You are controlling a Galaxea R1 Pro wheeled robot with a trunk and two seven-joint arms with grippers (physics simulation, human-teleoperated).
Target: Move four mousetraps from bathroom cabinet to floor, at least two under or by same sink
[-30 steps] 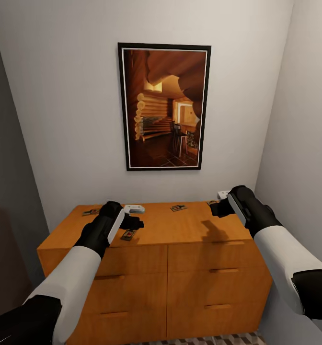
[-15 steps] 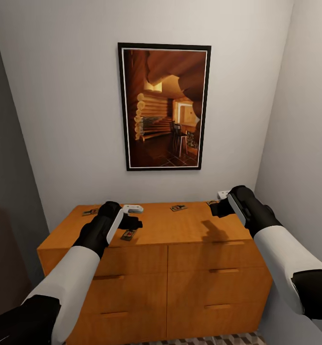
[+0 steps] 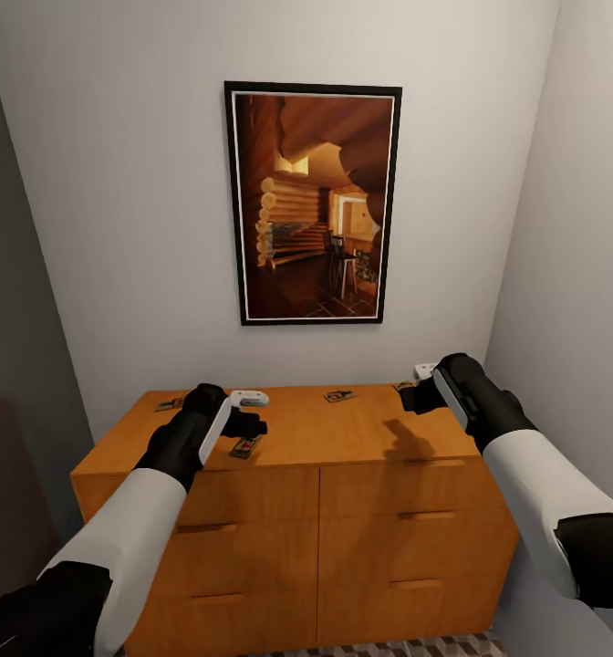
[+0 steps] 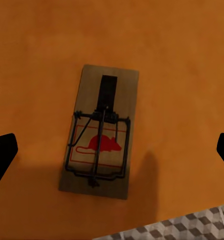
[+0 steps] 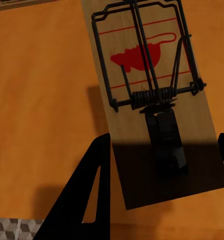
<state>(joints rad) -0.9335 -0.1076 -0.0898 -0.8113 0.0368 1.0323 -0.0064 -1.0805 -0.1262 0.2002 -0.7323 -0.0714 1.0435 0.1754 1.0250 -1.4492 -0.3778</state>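
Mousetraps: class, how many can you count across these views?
4, all on the cabinet top: far-left mousetrap; front mousetrap under the left tool; mid-back mousetrap; right-corner mousetrap, partly hidden in the head view by the right tool.

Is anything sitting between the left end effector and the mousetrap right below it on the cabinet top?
Nothing visible. In the left wrist view the mousetrap lies flat on the bare cabinet top, framed by the open fingers with only clear wood around it. The head view shows the left end effector just above that trap.
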